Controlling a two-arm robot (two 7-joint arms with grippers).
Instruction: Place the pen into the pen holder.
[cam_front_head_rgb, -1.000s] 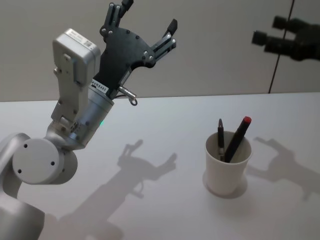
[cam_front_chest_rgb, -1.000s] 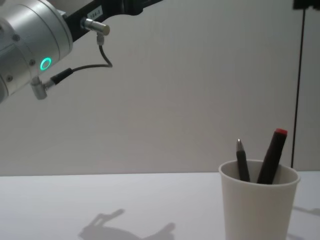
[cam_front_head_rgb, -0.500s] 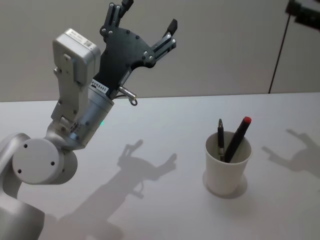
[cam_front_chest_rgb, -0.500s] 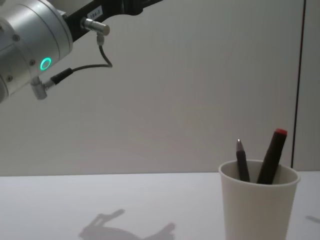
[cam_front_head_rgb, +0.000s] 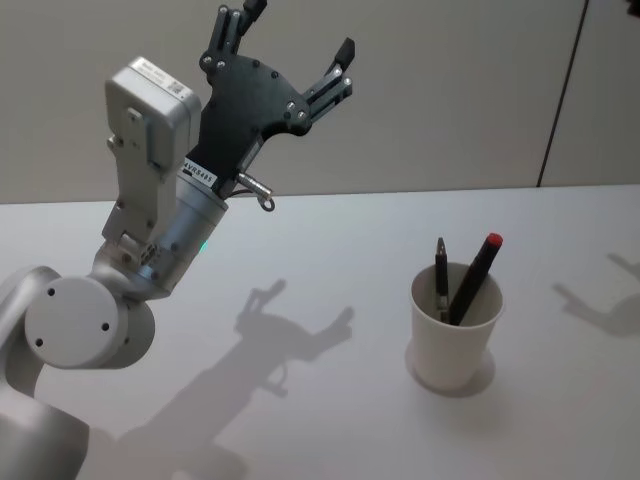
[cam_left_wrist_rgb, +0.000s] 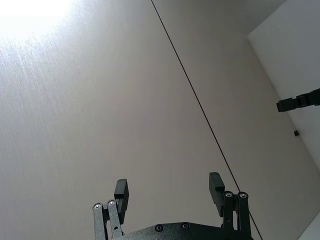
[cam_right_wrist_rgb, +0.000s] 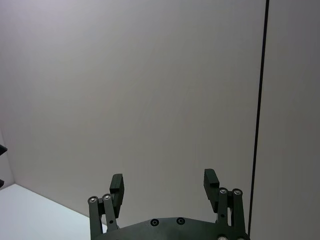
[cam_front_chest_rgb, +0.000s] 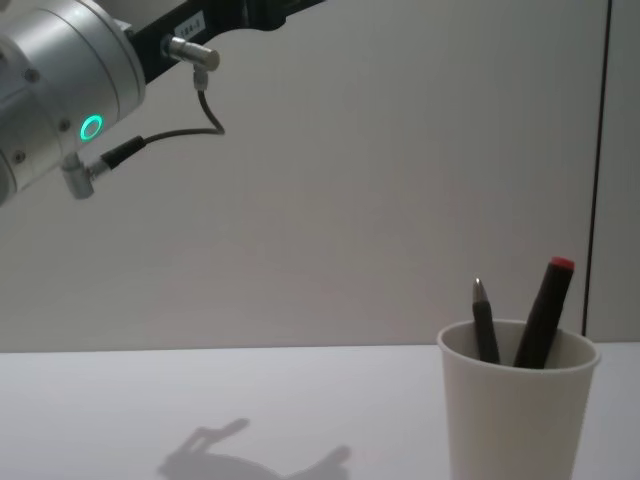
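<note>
From my seat I had the pen holder (cam_front_head_rgb: 456, 327) standing upright on the white table (cam_front_head_rgb: 330, 240), lower right of centre in the head view. In the chest view it sat in the lower right corner, cut off by the bottom edge, rolled rim facing up.

Two pens stood inside it. The red-capped pen (cam_front_head_rgb: 474, 277) leaned toward the right, its red tip well clear of the rim, and the slimmer dark pen (cam_front_head_rgb: 441, 277) stood just beside it on the left, nearly upright with its point up. In the chest view both rose side by side out of the cup, the red-capped one taller.

The left gripper (cam_front_head_rgb: 292, 44) was up in the upper left of the head view, raised high over the table and well apart from the cup, fingers spread wide with nothing between them. Its silver arm (cam_front_head_rgb: 150, 220) filled the left side below it, and its shadow lay on the table between arm and cup. The left wrist view confirmed the spread, two black fingers against bare wall.

The right gripper (cam_right_wrist_rgb: 163, 187) I read off its own wrist camera: fingers parted, empty, pointed at the wall.
</note>
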